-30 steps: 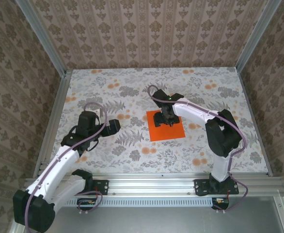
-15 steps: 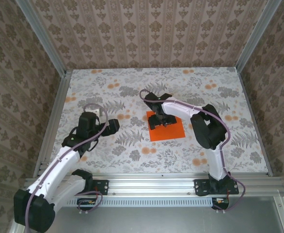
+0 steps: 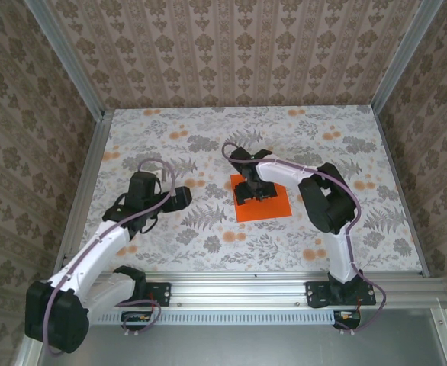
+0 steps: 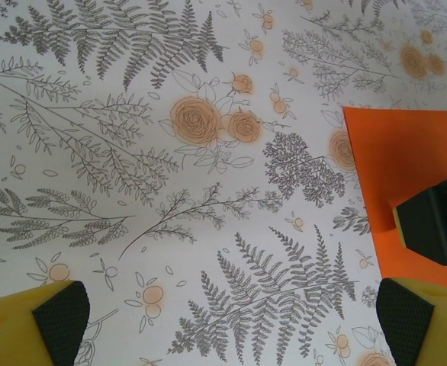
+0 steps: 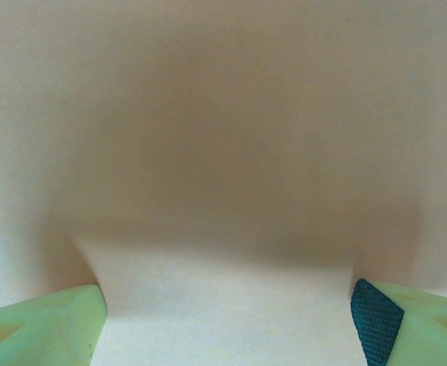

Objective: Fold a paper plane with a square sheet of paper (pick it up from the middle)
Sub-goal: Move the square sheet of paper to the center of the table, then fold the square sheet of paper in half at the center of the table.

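The square sheet of paper (image 3: 268, 206) lies flat at desk (image 3: 208, 244) centre. Your right gripper (image 3: 252, 191) sits low over its 10 o'clock corner, jaws spread and holding nothing. Closing there risks an off-centre pinch and a crumpled sheet. Your left gripper (image 3: 179, 197) waits at 9 o'clock, wide open and empty.

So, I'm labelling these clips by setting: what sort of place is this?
Probably a lab test booth: a left arm and right arm bolted to a metal rail, a flower-print table, wallpapered panels boxing it in.
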Controlling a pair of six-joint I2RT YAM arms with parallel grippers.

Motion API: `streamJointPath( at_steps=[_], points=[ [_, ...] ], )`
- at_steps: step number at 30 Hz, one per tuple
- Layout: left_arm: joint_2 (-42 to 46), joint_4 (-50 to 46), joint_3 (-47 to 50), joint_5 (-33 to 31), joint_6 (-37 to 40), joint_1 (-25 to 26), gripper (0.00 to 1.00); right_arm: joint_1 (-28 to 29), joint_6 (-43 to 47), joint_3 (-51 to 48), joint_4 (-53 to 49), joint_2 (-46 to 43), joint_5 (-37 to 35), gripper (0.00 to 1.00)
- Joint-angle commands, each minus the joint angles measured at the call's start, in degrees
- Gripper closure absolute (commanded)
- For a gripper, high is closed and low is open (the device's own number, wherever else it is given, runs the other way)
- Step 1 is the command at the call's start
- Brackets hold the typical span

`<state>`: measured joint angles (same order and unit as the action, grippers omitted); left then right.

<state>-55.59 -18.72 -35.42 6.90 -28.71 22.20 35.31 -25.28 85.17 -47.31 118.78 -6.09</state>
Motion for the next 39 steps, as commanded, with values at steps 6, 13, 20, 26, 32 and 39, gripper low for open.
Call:
streamJointPath(
  at_steps=[6, 13, 20, 26, 32, 39],
  points=[
    [-2.9, 1.6, -3.4, 4.4, 0.6, 0.6, 0.00, 0.7, 2.5, -4.4, -4.8, -3.9, 5.9, 0.16],
    [-10.1, 1.9, -8.0, 5.7, 0.9, 6.5, 0.00, -1.0, 2.5, -3.0, -5.1, -8.1, 3.7, 0.13],
    [-17.9, 2.9, -12.4, 0.8, -1.3, 14.6, 0.00, -2.7, 5.5, -1.3, -4.8, -5.6, 3.0, 0.10],
    [-19.9, 4.5, -11.7, -0.2, -3.5, 16.0, 0.00, -2.5, 5.6, 0.0, -5.0, -2.8, 1.6, 0.05],
    [-19.4, 3.9, -11.8, -1.7, -3.5, 16.0, 0.00, -2.3, 6.0, 1.1, -5.1, -0.9, 2.2, 0.05],
    [-18.9, 3.3, -11.6, -2.1, -3.5, 16.0, 0.00, -2.2, 4.5, 1.3, -5.7, 1.9, 2.5, 0.05]
  ],
)
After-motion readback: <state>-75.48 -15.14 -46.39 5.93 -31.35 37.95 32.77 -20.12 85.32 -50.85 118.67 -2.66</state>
